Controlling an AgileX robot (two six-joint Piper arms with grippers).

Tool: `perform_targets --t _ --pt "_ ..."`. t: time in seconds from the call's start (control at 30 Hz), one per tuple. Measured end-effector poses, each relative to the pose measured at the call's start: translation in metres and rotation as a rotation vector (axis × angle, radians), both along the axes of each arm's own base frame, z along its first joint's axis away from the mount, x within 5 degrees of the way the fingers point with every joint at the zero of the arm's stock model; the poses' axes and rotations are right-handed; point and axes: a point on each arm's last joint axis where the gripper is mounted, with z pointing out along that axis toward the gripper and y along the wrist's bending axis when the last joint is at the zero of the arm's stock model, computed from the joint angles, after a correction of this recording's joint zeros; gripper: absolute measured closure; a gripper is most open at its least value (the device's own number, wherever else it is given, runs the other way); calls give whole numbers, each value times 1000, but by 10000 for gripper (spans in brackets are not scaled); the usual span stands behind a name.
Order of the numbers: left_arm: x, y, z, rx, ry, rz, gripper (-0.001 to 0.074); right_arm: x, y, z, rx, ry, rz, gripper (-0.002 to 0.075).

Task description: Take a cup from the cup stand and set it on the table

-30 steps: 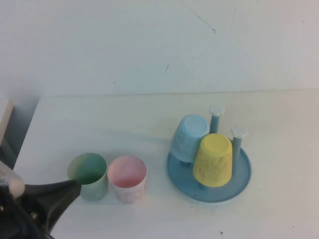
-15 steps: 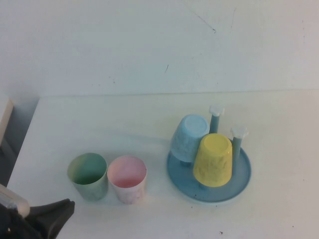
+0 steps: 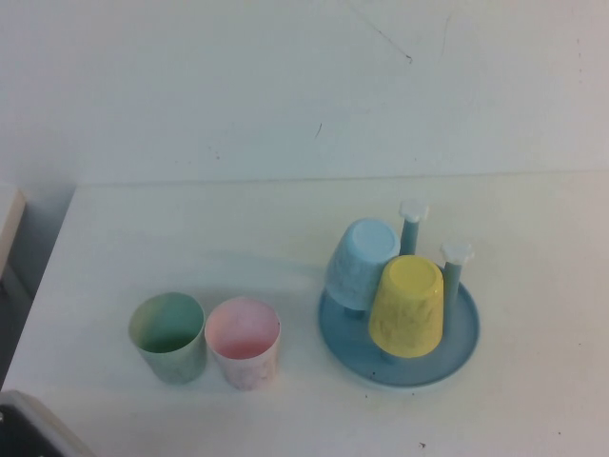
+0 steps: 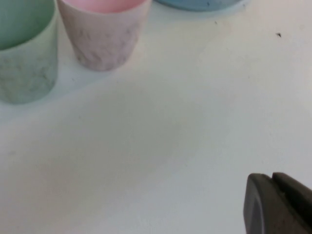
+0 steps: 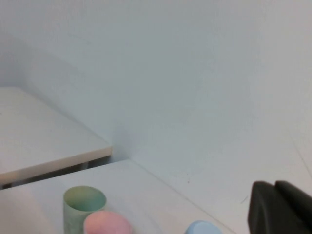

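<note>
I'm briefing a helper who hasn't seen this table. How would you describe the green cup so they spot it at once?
On the white table, look left of the round blue cup stand, where two cups stand upright side by side. The cup is the outer one, farther from the stand, mint green with dark speckles; its neighbour, the pink cup, stands nearer the stand. The left gripper sits low and clear of it; the right gripper is raised away.

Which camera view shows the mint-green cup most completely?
The high view: the cup stands whole and upright on the table, beside the pink cup. The left wrist view crops its top; the right wrist view shows only its upper part.
</note>
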Motion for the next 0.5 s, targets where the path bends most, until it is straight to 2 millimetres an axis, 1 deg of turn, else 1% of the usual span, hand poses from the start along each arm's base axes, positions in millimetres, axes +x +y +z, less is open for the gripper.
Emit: perform_targets --t 0.1,0.23,0.3,0.4,0.5 --pt "-5 -1 -3 13 48 -35 736 -3 3 -3 -5 22 44 727" --pt "-9 -1 -5 24 87 -65 736 -1 1 -10 -46 88 15 727" --pt "-9 -1 -5 26 90 -67 736 0 -3 -11 -86 63 -41 727" --pt "-9 -1 -5 26 90 -67 736 -1 -12 -7 -157 -42 -187 727" --pt "-9 -1 -5 26 90 -67 736 -8 -21 -3 -219 -148 -326 727"
